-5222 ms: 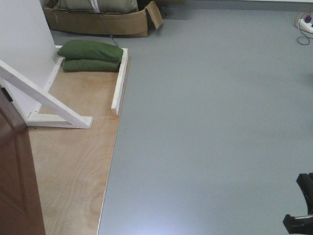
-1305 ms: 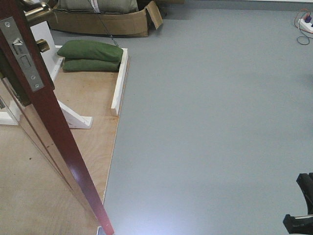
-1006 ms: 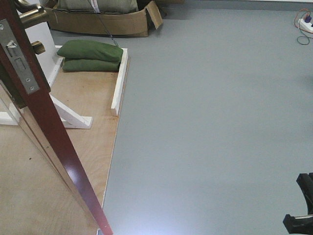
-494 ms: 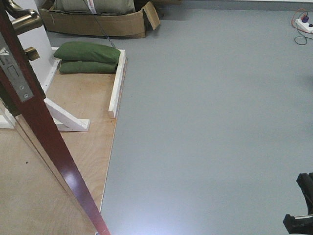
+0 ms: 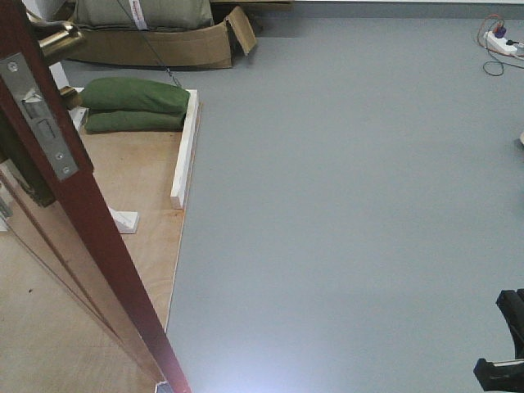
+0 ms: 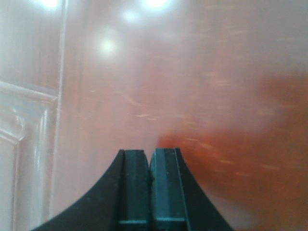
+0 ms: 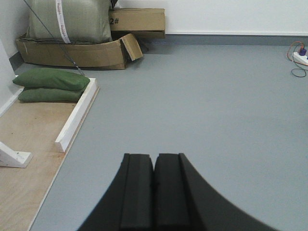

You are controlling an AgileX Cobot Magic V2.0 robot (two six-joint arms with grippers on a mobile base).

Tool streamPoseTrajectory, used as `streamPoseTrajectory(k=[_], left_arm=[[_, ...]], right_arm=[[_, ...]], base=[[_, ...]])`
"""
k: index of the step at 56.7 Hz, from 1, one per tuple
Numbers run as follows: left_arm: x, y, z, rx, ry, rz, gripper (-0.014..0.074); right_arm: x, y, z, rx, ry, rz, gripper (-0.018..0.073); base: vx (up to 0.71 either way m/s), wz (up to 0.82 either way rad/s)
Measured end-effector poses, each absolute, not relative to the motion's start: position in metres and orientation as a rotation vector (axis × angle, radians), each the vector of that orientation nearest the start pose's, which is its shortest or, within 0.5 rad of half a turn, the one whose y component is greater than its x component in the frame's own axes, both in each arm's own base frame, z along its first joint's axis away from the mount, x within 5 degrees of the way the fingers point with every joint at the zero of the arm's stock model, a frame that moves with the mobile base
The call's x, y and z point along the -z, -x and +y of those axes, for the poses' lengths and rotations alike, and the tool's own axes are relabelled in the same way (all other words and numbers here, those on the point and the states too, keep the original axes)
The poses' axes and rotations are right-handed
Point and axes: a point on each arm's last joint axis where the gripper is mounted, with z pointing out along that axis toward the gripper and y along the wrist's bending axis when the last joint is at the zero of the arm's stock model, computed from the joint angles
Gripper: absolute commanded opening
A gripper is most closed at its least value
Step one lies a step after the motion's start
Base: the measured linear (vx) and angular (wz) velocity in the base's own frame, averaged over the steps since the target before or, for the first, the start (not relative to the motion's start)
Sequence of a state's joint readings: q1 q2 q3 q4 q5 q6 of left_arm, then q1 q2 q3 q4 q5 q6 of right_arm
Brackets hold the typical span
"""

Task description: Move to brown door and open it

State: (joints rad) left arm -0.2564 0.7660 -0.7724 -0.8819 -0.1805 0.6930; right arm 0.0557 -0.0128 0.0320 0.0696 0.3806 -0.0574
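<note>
The brown door (image 5: 90, 237) stands ajar at the left of the front view, its glossy reddish edge toward me. Its silver latch plate (image 5: 39, 115) and brass lever handle (image 5: 56, 38) show near the top left. No keys are in view. My left gripper (image 6: 150, 156) is shut and empty, its tips close against the door's glossy panel (image 6: 192, 82), which fills the left wrist view. My right gripper (image 7: 154, 161) is shut and empty, held over the grey floor (image 7: 216, 106). Only a dark part of the right arm (image 5: 506, 344) shows at the lower right of the front view.
A plywood base (image 5: 123, 188) with a white wooden rail (image 5: 183, 151) lies left. Two green sandbags (image 5: 131, 105) sit on its far end. A white brace foot (image 5: 124, 221) shows beside the door. Cardboard boxes (image 5: 164, 45) stand at the back. A power strip (image 5: 495, 37) lies far right.
The door has swung out from the left into view, showing its edge, latch plate and handle. The scene has since shifted left and down as the base moved.
</note>
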Motion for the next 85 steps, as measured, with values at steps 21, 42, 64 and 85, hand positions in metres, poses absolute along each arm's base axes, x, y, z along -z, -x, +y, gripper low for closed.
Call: streamPoseTrajectory(k=[21,42,64,85], left_arm=[[-0.4105,-0.157,-0.0283,0.273,0.065,1.368,-0.0003],[-0.4105,-0.157,-0.0283,0.273,0.065,1.368,-0.0003],[-0.4095,-0.1574,-0.0296,0.28,0.055,1.379,-0.0003],[-0.4095,-0.1568,-0.0294,0.281,0.055,1.379,-0.0003]], right_arm=[[-0.169,-0.0521,0.0053,-0.067,0.063,1.882,0.0],[-0.169,-0.0521,0.0053,-0.067,0.063,1.882,0.0],[-0.1689,-0.0521,0.0053,-0.067,0.063,1.883,0.0],[-0.1689,-0.0521,0.0053,-0.067,0.063,1.883,0.0]], base=[[0.16,-0.03],[0.2,0.0],[0.22,0.0],[0.21,-0.03]])
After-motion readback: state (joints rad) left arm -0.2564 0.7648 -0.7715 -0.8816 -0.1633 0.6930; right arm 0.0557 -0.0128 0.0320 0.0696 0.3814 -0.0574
